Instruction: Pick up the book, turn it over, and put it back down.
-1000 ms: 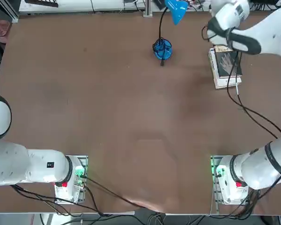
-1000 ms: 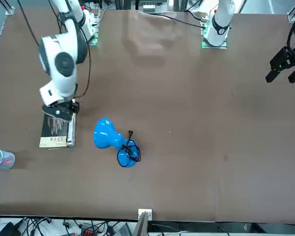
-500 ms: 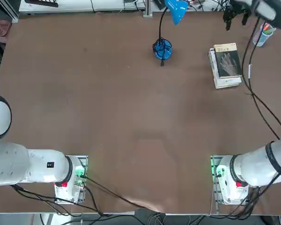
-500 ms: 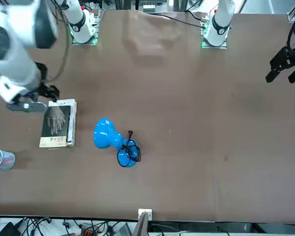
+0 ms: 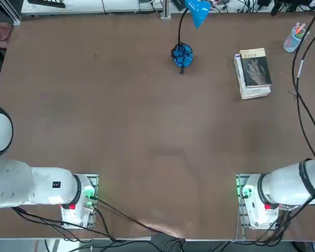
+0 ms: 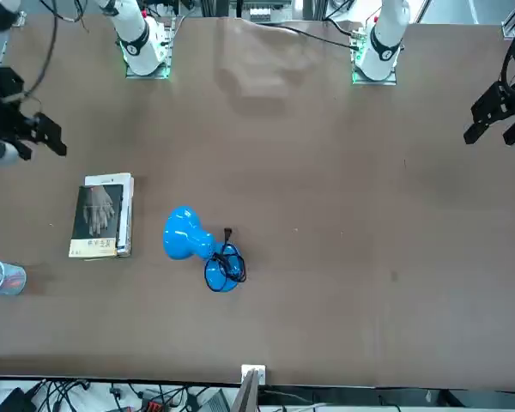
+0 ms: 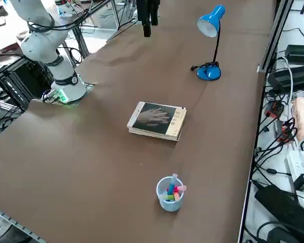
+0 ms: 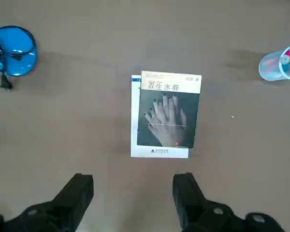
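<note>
The book [image 8: 168, 110] lies hand picture up on the larger white book [image 8: 159, 152], between the lamp [image 7: 209, 72] and the cup [image 7: 169, 194] on the bench [image 7: 106, 167]. The right pincer [image 8: 133, 186], above the bench, is wide open and empty.

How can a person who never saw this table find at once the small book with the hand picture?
On the brown table, look between the blue lamp and the cup of markers. The small book lies on a larger white book; only the upper one shows a grey hand on dark ground.
</note>
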